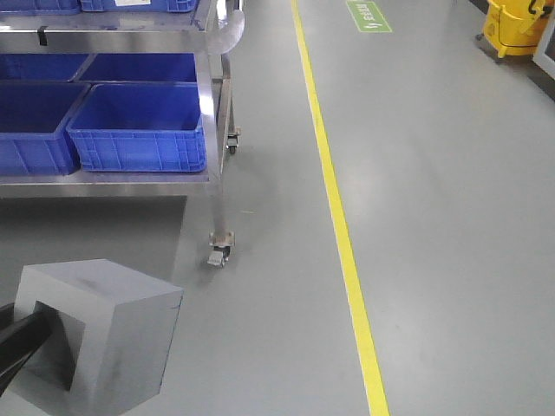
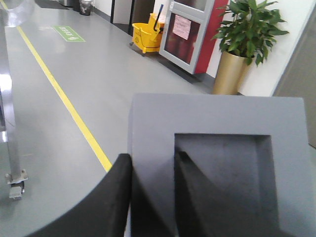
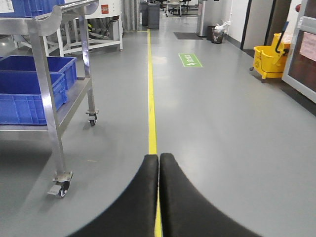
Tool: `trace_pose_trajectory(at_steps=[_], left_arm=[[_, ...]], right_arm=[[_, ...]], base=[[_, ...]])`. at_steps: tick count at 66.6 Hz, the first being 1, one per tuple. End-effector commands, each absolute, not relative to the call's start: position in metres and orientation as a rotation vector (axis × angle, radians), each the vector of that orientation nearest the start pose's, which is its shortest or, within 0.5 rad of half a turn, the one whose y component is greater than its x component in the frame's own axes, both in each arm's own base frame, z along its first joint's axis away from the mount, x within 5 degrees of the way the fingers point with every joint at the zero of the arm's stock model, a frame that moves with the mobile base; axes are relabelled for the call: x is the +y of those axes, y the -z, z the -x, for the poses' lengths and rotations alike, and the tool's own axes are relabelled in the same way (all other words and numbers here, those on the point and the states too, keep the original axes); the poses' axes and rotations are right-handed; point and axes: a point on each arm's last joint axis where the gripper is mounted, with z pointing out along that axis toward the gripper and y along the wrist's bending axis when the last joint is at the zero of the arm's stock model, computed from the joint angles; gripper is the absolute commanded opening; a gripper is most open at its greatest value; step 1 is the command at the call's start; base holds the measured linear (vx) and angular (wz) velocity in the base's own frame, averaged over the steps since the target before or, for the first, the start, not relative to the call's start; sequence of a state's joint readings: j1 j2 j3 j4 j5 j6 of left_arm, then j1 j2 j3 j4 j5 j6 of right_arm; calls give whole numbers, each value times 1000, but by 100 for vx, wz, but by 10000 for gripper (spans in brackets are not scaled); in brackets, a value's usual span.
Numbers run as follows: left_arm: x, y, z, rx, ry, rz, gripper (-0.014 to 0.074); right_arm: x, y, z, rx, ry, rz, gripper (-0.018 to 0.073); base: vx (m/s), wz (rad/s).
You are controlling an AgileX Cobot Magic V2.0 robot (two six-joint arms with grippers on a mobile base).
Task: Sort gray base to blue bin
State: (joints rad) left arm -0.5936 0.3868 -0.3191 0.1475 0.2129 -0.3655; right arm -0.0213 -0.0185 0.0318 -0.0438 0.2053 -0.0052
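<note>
The gray base [image 1: 113,338] is held in the air at the lower left of the front view, its square recess facing the left arm. In the left wrist view the gray base [image 2: 217,123] fills the right half. My left gripper [image 2: 153,163] is shut on its wall, one finger outside and one inside the recess. Blue bins [image 1: 139,126] stand on the lower shelf of a steel cart; they also show in the right wrist view [image 3: 29,84]. My right gripper [image 3: 159,160] is shut and empty, held above the floor.
The steel cart [image 1: 217,130] on castors stands at the left. A yellow floor line [image 1: 338,217] runs away from me. A yellow mop bucket [image 3: 269,59] is at the far right. A potted plant [image 2: 244,44] and a doorway are seen in the left wrist view.
</note>
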Motion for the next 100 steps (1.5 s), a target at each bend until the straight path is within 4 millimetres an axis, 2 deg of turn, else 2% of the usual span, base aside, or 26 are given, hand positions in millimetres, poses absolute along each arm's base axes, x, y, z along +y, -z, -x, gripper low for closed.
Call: trace_pose_trajectory(at_steps=[1, 51, 100], left_arm=[[-52, -294, -78, 1641, 618, -299, -7], [-52, -294, -78, 1641, 618, -299, -7], [-52, -294, -78, 1641, 618, -299, -7]], right_arm=[[-2, -191, -56, 1620, 76, 24, -5], [-2, -191, -56, 1622, 76, 24, -5], [-2, -191, -56, 1622, 76, 24, -5]], base=[[45, 10], [42, 14], [32, 88]])
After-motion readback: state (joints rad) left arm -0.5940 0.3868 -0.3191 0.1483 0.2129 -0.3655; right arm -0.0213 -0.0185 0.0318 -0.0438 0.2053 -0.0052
